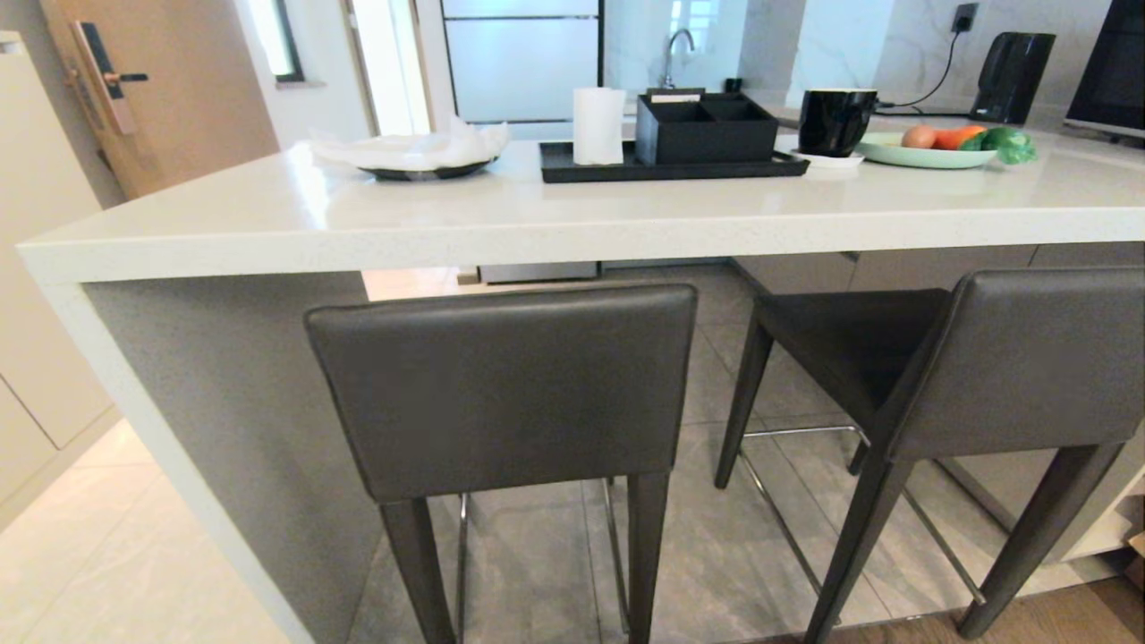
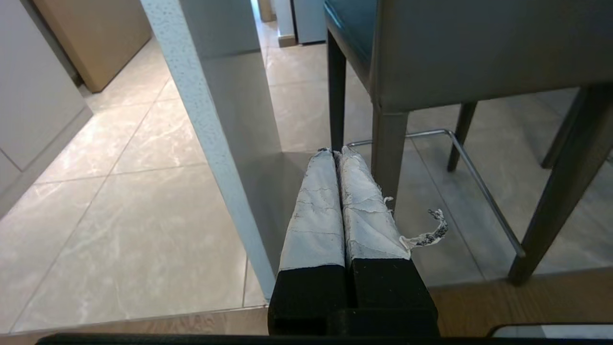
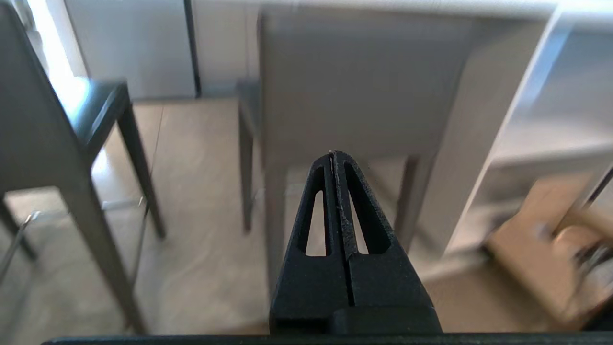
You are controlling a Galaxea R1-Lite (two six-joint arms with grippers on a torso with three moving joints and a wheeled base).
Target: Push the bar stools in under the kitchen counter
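tray [image 1: 572, 170]: roll, black organizer | plate [image 1: 930, 157]: vegetables | left claw [image 2: 335, 153] clenched empty | right claw [image 3: 334, 155] clenched empty

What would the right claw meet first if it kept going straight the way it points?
Probably the backrest of the right bar stool, straight ahead of the shut right claw; the gap between them is hard to judge.

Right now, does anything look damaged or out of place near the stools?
Yes. The white tape wrapped on the left end effector is cracked, and a torn strip hangs loose beside it. Also, the right dark grey leather bar stool stands turned askew to the white speckled stone counter, unlike the left stool.
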